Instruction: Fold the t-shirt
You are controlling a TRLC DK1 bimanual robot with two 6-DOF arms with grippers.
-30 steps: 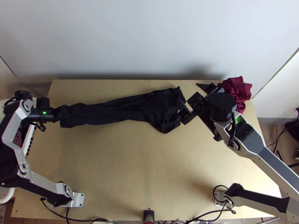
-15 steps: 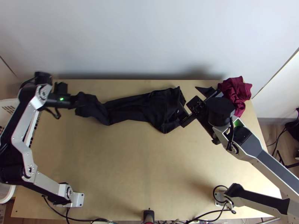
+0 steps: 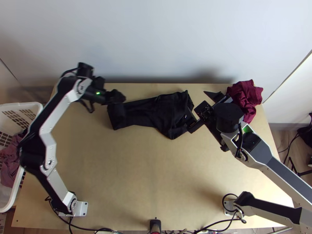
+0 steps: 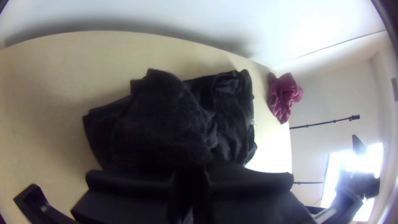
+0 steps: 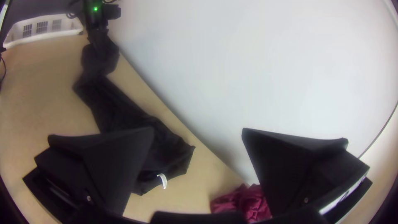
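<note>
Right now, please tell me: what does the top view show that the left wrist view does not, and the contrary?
Top view: the white basket and the right arm's base.
Left wrist view: a bright panel beyond the table.
Both: the table, the black t-shirt and the bunched maroon cloth.

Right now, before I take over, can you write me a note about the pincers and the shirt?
Left pincer: shut on one end of the black shirt, holding it up.
Right pincer: open and empty, by the shirt's other end.
Shirt: in a narrow strip toward the far side of the table.
Done: made narrow, one end lifted.
Left: probably lay that end over the rest, then let go.
</note>
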